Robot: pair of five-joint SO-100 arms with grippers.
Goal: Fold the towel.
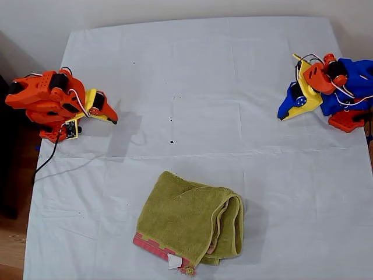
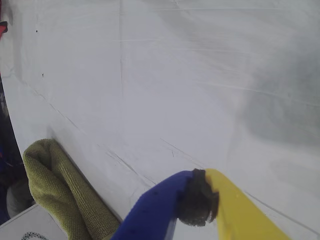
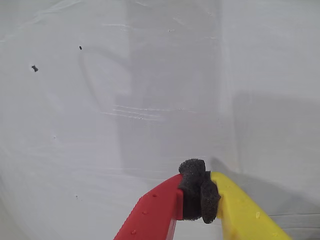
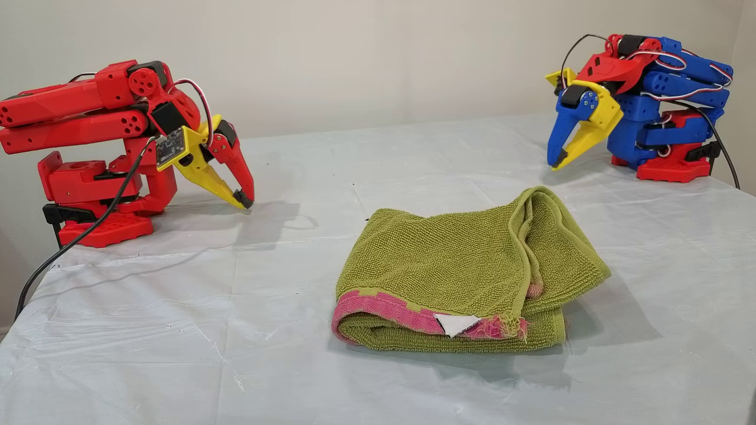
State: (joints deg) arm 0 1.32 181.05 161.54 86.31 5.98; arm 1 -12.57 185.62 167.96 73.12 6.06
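The olive-green towel (image 1: 189,224) lies folded in a loose bundle near the table's front edge in the exterior view, its pink-red hem and a white tag along the near side. It also shows in the other view as towel (image 4: 466,265) and at the edge of the first wrist view as towel (image 2: 60,190). My first gripper (image 1: 282,118), blue and yellow, hangs shut over bare sheet at the exterior view's right, well apart from the towel. My second gripper (image 1: 115,121), red and yellow, is shut and empty at the exterior view's left. Foam pads meet in both wrist views: first gripper (image 2: 200,200), second gripper (image 3: 200,190).
A creased white sheet (image 1: 204,87) covers the table. A black cable (image 1: 49,157) runs off the red arm's base over the table edge at the exterior view's left. Small dark specks (image 1: 172,141) mark the sheet's middle. A pale wall stands behind.
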